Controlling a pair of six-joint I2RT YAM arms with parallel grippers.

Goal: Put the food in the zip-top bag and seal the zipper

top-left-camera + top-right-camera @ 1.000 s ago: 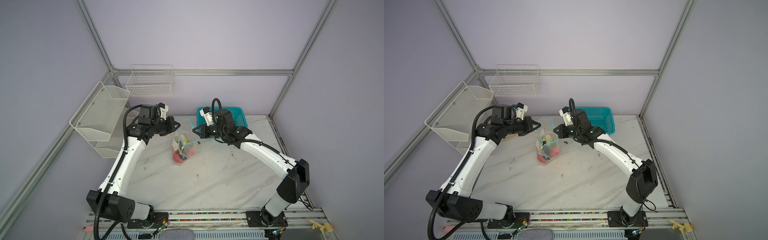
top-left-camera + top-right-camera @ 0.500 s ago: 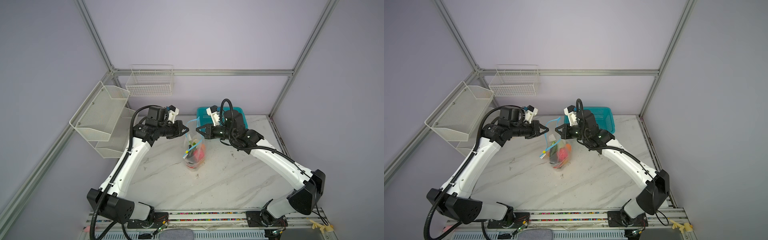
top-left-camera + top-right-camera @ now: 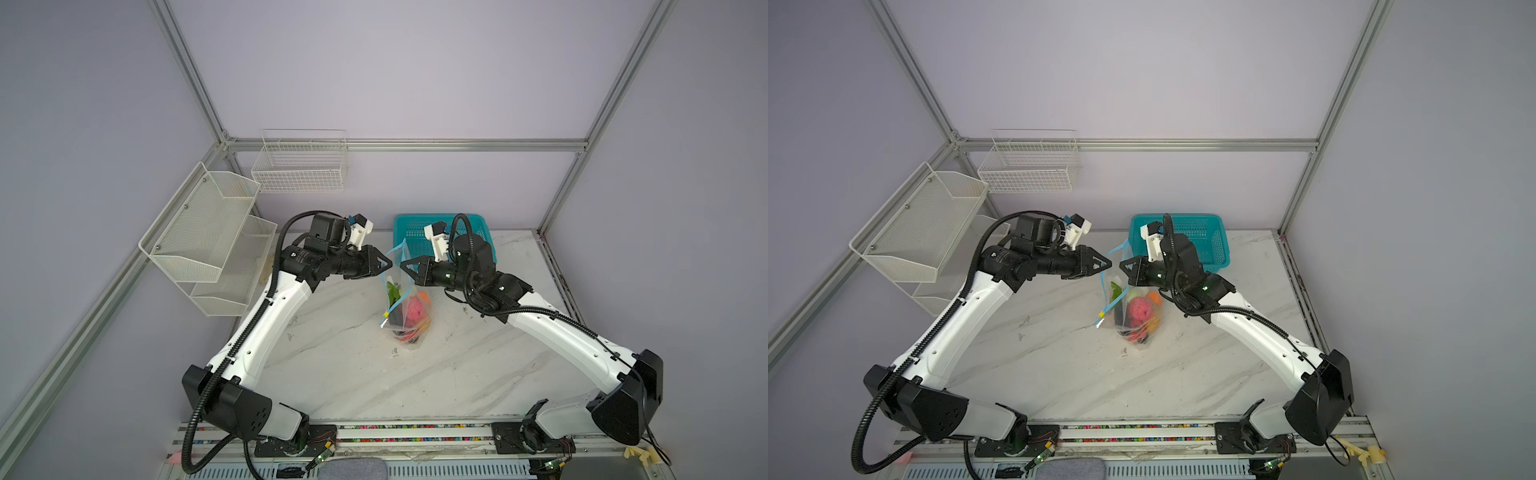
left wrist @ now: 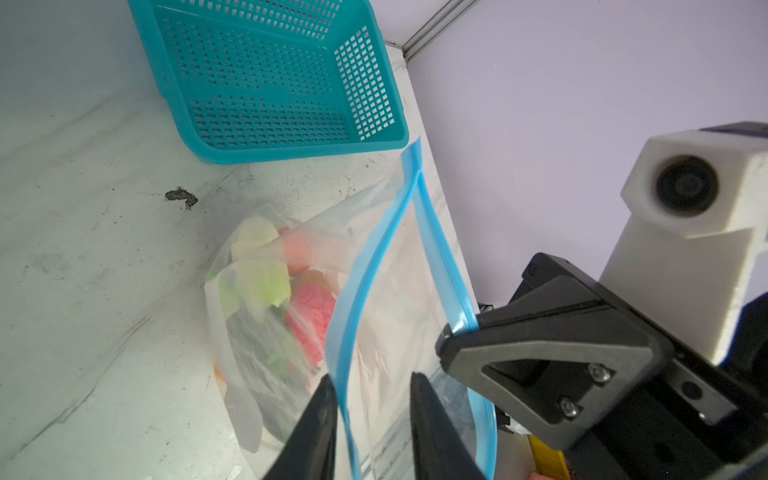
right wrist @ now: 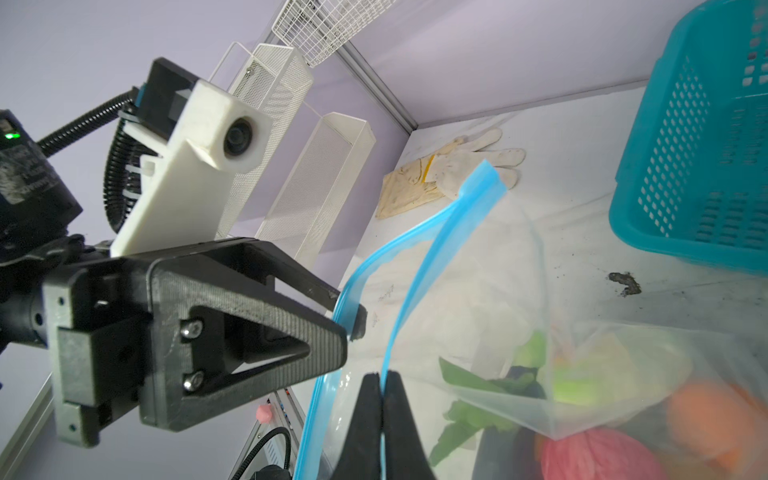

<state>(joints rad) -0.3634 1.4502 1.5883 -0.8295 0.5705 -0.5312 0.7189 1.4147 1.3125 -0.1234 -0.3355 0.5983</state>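
Left gripper opened, food blurred inside zip-top bag

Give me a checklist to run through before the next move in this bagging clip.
1. Food inside the zip-top bag: ok, none seen loose on the table.
2. Right gripper clamped on the zipper: ok, shut on one strip.
3. Left gripper holding the opposite strip: not ok, jaws apart with the strip unclamped between them.
4. Zipper sealed: not ok, the mouth gapes.
5. Slider seated on both tracks: cannot tell; it hangs at the strip's low end.
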